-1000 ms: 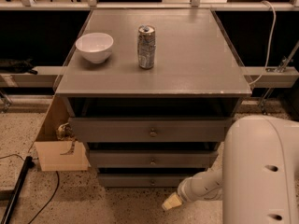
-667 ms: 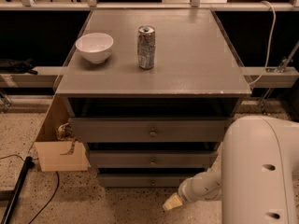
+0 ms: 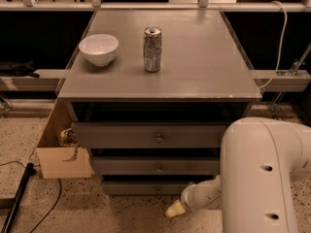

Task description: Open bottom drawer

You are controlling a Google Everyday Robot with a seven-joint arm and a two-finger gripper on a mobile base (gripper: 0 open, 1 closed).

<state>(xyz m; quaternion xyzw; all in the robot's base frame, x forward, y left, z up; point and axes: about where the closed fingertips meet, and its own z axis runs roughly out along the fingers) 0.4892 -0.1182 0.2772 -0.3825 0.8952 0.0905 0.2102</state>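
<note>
The bottom drawer (image 3: 141,188) is the lowest of three grey drawer fronts in the cabinet, with a small round knob (image 3: 158,190) at its centre. It sticks out less than the two fronts above it, with a dark gap over its top edge. My gripper (image 3: 174,210) shows as a cream-coloured tip at the end of the white arm. It hangs low over the floor, just below and to the right of the bottom drawer's knob, a short way in front of the drawer front.
A white bowl (image 3: 98,49) and a drinks can (image 3: 152,49) stand on the grey cabinet top (image 3: 204,62). An open cardboard box (image 3: 62,154) leans at the cabinet's left side. A black cable (image 3: 17,198) lies on the speckled floor. My bulky white arm (image 3: 265,178) fills the lower right.
</note>
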